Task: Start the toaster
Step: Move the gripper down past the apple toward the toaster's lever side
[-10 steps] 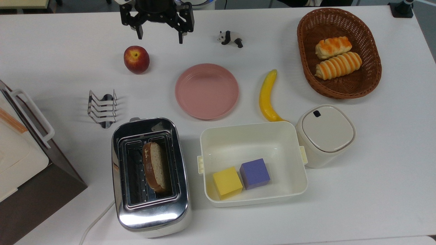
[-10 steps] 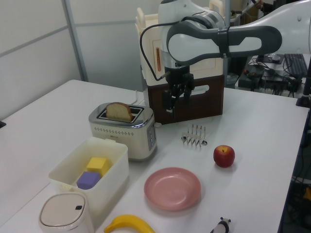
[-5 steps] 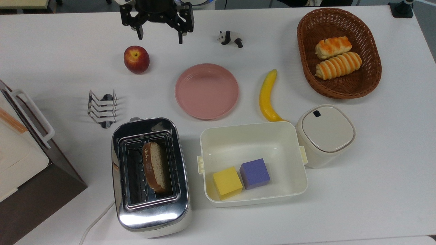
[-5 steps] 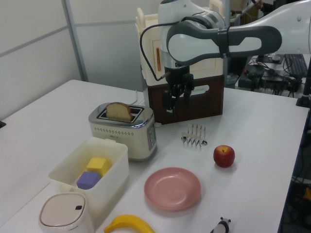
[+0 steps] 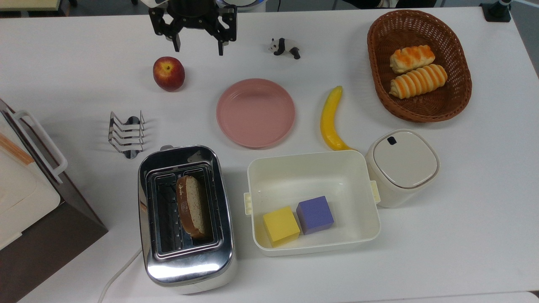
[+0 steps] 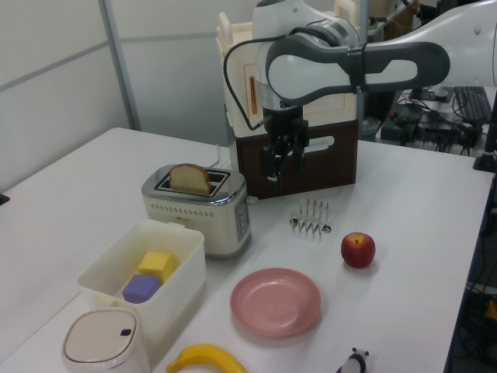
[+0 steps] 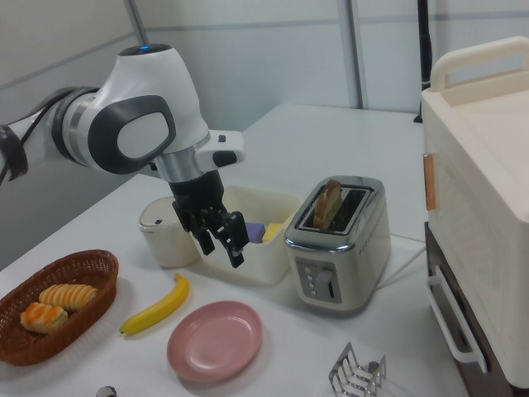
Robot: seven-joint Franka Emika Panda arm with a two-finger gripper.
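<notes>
- Your gripper [image 5: 198, 47] hangs at the top edge of the top view, above the table [image 5: 484, 202], with nothing between its fingers; they stand spread apart and point down.
- The toaster [image 5: 185, 219] sits low in the top view, toward the top view's left, so it lies well apart from the claw, almost straight down the top view from it and a touch to the top view's left.
- Its long axis runs up and down the top view. The end nearer your claw carries the lever [image 5: 166, 147], a small tab poking out at the upper left corner of the chrome top.
- In the right view that same end faces the camera, with the control panel [image 7: 321, 284] on it; the claw [image 7: 223, 240] hovers to the right view's left of it, above the pink plate [image 7: 215, 339].
- A slice of bread [image 5: 191, 206] stands tall in the slot, so I judge the lever is not yet pressed.
- The apple [image 5: 168, 73] and the toast rack [image 5: 126, 134] lie to the top view's left of the way from claw to lever; stay clear of them as you cross.
- In the left view the arm's forearm reaches in from the left view's right, wrist bent so the claw [image 6: 281, 159] hangs vertical, high over the table, nearer the camera than the rack.
- You will likely need to come down onto the lever from above, with the fingers closed or one fingertip on the tab.
</notes>
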